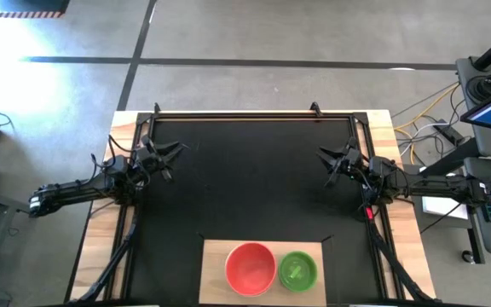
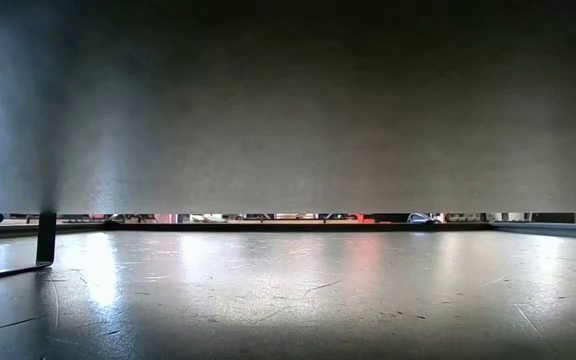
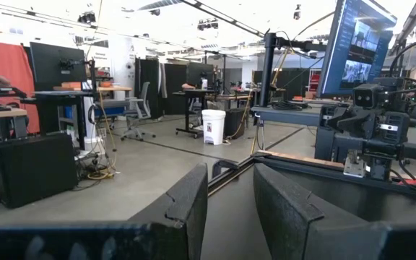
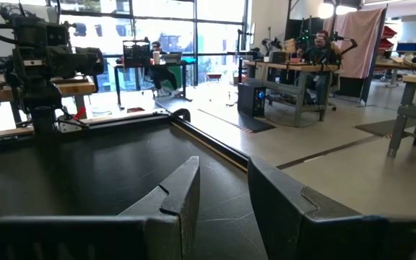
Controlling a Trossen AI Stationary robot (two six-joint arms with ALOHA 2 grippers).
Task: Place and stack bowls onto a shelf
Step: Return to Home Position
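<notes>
Grey concrete floor surrounding the wooden worktop in the high view, with a black mat covering most of the top.

Standing at the bottom centre of that frame, raised over the mat on thin black legs: shelf of pale wood. Sitting on it side by side: red bowl near the middle and a smaller green bowl just to its right. Rims close or touching; cannot tell which. Whether either is resting on other bowls beneath: cannot tell from above.

Waiting at centre-left of the frame, by the mat's left edge and well apart from the shelf: left pincer. Mirroring it at centre-right: right pincer.

Left wrist view showing that pincer's two dark fingers standing parted by a narrow gap, gripping nothing, and facing the room, with a monitor at upper right. Right wrist view showing the same: fingers slightly apart, carrying nothing, looking across the mat.

Filling most of the low view: a blank grey surface, leaving only a thin strip of room showing beneath it.
</notes>
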